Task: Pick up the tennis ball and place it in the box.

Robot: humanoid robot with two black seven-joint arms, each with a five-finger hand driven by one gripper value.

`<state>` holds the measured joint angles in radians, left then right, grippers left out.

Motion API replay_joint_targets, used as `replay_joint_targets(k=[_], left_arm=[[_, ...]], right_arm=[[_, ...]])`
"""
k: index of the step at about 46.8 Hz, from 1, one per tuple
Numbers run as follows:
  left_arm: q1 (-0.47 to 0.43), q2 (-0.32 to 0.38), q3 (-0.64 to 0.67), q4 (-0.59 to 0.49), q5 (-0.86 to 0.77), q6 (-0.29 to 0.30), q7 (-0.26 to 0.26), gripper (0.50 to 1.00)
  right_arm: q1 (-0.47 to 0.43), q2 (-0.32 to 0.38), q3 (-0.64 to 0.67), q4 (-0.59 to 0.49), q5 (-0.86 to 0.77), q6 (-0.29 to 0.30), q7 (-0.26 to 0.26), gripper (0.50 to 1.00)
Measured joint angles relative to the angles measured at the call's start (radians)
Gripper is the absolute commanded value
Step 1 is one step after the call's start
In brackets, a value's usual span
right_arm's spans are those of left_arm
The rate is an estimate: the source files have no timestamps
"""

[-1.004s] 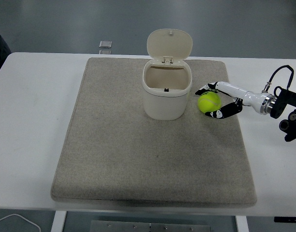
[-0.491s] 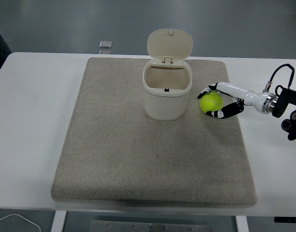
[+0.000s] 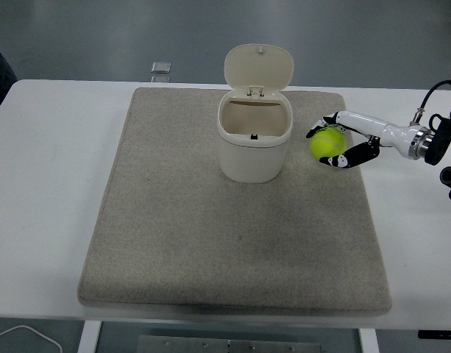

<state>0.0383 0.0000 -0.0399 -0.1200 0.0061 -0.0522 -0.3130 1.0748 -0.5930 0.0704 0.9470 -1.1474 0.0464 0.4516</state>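
A yellow-green tennis ball [image 3: 327, 142] sits in the grip of my right hand [image 3: 341, 140], whose black and white fingers curl around it from behind and below. Ball and hand are over the right part of the grey mat [image 3: 232, 220], a short way right of the box. The box [image 3: 254, 140] is a cream bin with its hinged lid [image 3: 259, 68] standing open behind the mouth. Whether the ball still touches the mat I cannot tell. My left arm is out of the picture.
The mat covers most of the white table [image 3: 48, 191]. A small grey square object [image 3: 160, 68] lies at the table's far edge. A white cable [image 3: 19, 334] shows at the bottom left.
My right hand has closed on the ball and carried it slightly up and to the right. The arm has drawn back toward the right edge.
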Motion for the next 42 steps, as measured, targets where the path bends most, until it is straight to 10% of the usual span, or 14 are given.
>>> replay_joint_targets(k=[42], left_arm=[[0.0,0.0,0.0,0.0,0.0,0.0,0.0,0.992]], right_arm=[[0.173,-0.246,0.032,0.156,0.081,0.242,0.129,0.5]])
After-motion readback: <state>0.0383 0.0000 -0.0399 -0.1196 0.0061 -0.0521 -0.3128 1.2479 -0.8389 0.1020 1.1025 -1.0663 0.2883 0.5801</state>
